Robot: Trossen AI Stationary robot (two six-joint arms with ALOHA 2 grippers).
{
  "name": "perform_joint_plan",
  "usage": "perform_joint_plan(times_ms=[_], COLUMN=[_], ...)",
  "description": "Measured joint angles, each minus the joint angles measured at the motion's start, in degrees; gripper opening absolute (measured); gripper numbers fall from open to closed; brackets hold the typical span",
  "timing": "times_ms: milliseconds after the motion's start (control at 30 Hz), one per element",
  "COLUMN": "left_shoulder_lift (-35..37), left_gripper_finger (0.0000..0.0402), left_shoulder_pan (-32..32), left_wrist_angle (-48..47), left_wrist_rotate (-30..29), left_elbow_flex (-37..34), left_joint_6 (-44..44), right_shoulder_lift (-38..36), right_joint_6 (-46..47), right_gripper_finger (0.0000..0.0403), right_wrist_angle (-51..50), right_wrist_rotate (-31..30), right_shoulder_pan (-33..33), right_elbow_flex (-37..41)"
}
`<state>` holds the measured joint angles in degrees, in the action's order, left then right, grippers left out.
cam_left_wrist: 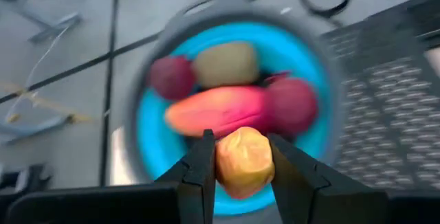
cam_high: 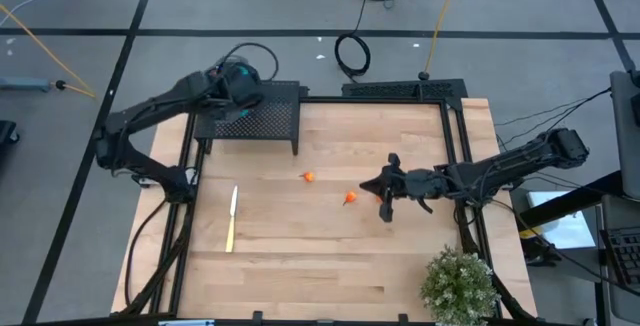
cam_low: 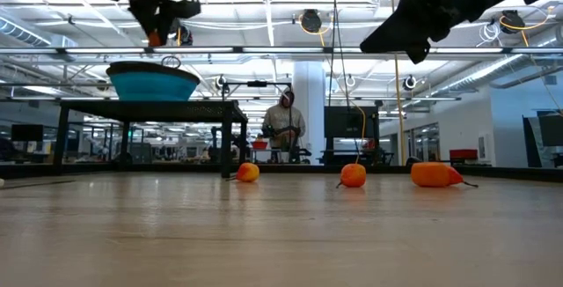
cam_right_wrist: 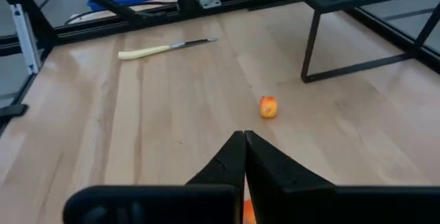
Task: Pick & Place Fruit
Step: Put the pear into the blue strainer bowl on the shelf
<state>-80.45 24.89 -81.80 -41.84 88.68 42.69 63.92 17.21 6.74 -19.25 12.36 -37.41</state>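
My left gripper (cam_left_wrist: 240,139) hangs above the round blue bowl (cam_left_wrist: 148,124), shut on a tiny orange fruit (cam_left_wrist: 242,162). The bowl stands on a black mesh stand (cam_high: 262,116) at the table's far left and holds an elongated red-orange piece (cam_left_wrist: 213,110), two dark red round ones (cam_left_wrist: 172,76) and an olive-green oval (cam_left_wrist: 223,62). Tiny orange fruits lie on the table (cam_high: 308,177), (cam_high: 349,198). A larger orange piece (cam_low: 435,174) also rests there. My right gripper (cam_right_wrist: 244,141) is shut, raised over the table's right middle (cam_high: 386,194). My left gripper pinches the tiny orange fruit between its two fingers (cam_left_wrist: 203,165), one on each side of the fruit's middle (cam_left_wrist: 223,162). The fingers point down from above. The fruit is lifted clear, hanging over the bowl's contents, as the low view shows (cam_low: 157,37).
A slim pale knife (cam_high: 232,218) lies on the table's left part. A potted green plant (cam_high: 458,284) stands at the near right corner. Bare wood spreads across the near half of the table. A person sits far off in the room (cam_low: 285,127).
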Motion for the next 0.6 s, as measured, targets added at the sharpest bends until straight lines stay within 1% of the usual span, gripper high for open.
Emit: perform_joint_plan(times_ms=[100, 233, 433, 533, 600], left_shoulder_lift=[0.2, 0.1, 0.1, 0.1, 0.1], left_gripper_finger=[0.0102, 0.0102, 0.0102, 0.0102, 0.0102], left_shoulder_pan=[3.1, 6.1, 10.4, 11.9, 12.8], left_wrist_angle=[-3.0, -2.8, -2.9, -2.8, -2.7], left_wrist_rotate=[-0.2, 1.1, 3.3, 4.4, 4.7], left_elbow_flex=[0.0, 0.0, 0.0, 0.0, 0.0], left_joint_6=[-0.5, -2.9, -4.6, -4.9, -4.9], right_shoulder_lift=[0.0, -0.8, -7.2, -11.5, -14.6], right_joint_6=[-0.6, -3.6, -7.9, -9.5, -9.8], right_gripper_finger=[0.0001, 0.0001, 0.0000, 0.0000, 0.0000], right_wrist_angle=[-0.1, -0.5, -3.9, -7.0, -7.9], right_wrist_rotate=[0.0, 0.5, 9.4, 12.0, 12.0], right_shoulder_pan=[-0.8, -1.9, -5.2, -6.7, -7.4], right_elbow_flex=[0.0, 0.0, 0.0, 0.1, 1.0])
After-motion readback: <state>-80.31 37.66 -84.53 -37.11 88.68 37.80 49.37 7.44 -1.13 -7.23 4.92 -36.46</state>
